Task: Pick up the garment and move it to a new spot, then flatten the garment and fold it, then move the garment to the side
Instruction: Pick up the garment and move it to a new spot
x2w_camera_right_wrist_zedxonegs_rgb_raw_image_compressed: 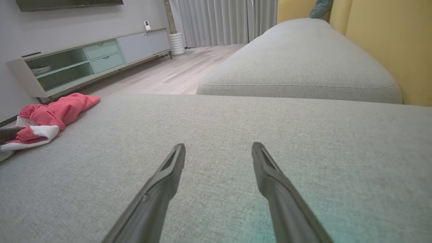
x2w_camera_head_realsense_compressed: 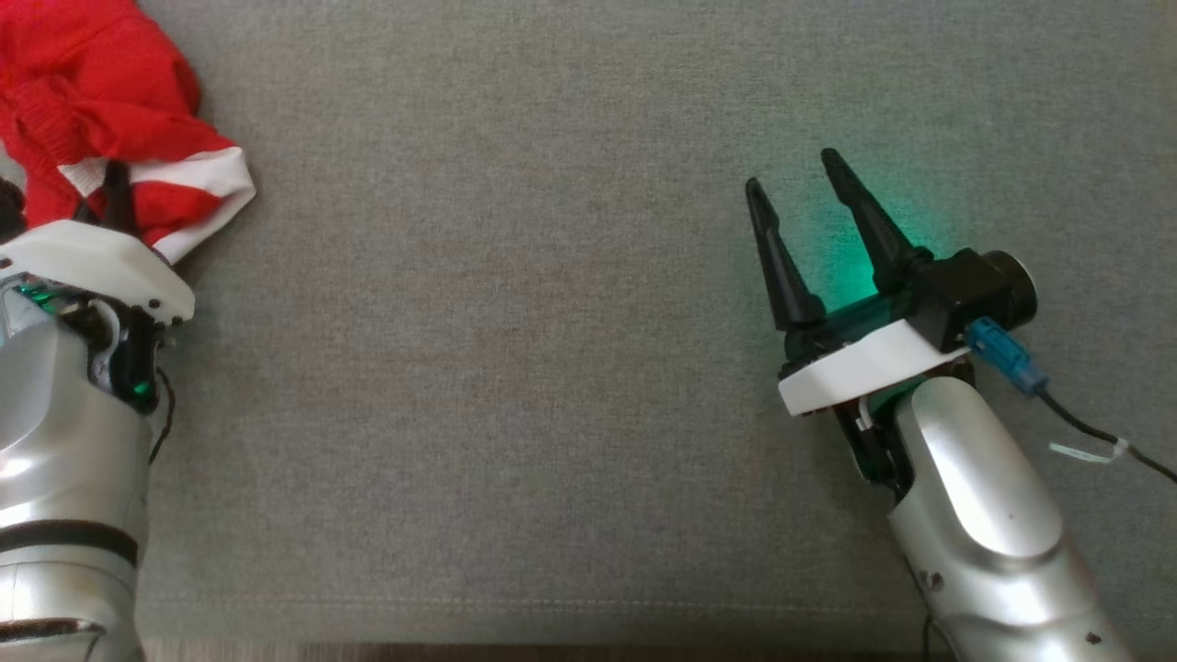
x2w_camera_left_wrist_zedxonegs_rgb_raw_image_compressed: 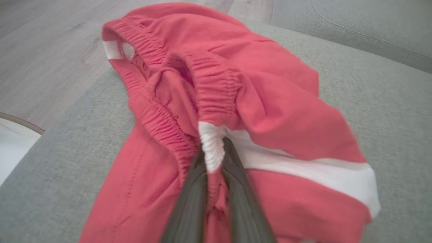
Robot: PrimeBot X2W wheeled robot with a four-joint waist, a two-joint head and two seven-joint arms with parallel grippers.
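Observation:
The garment (x2w_camera_head_realsense_compressed: 101,101) is a crumpled pair of red shorts with a white band, lying at the far left corner of the grey sofa seat (x2w_camera_head_realsense_compressed: 552,368). In the left wrist view the garment (x2w_camera_left_wrist_zedxonegs_rgb_raw_image_compressed: 270,111) bunches around my left gripper (x2w_camera_left_wrist_zedxonegs_rgb_raw_image_compressed: 213,158), whose two dark fingers are shut on the white part of its elastic waistband. In the head view the left gripper (x2w_camera_head_realsense_compressed: 115,188) pokes into the fabric's near edge. My right gripper (x2w_camera_head_realsense_compressed: 798,170) hovers open over bare cushion at the right, far from the garment (x2w_camera_right_wrist_zedxonegs_rgb_raw_image_compressed: 50,118); nothing is between its fingers (x2w_camera_right_wrist_zedxonegs_rgb_raw_image_compressed: 168,175).
A second grey cushion (x2w_camera_right_wrist_zedxonegs_rgb_raw_image_compressed: 300,64) and a yellow backrest (x2w_camera_right_wrist_zedxonegs_rgb_raw_image_compressed: 388,40) rise beyond the seat. Wooden floor (x2w_camera_left_wrist_zedxonegs_rgb_raw_image_compressed: 40,54) drops off past the garment's far side, with a low cabinet (x2w_camera_right_wrist_zedxonegs_rgb_raw_image_compressed: 91,60) by the wall. The seat's front edge (x2w_camera_head_realsense_compressed: 588,634) runs near my arms.

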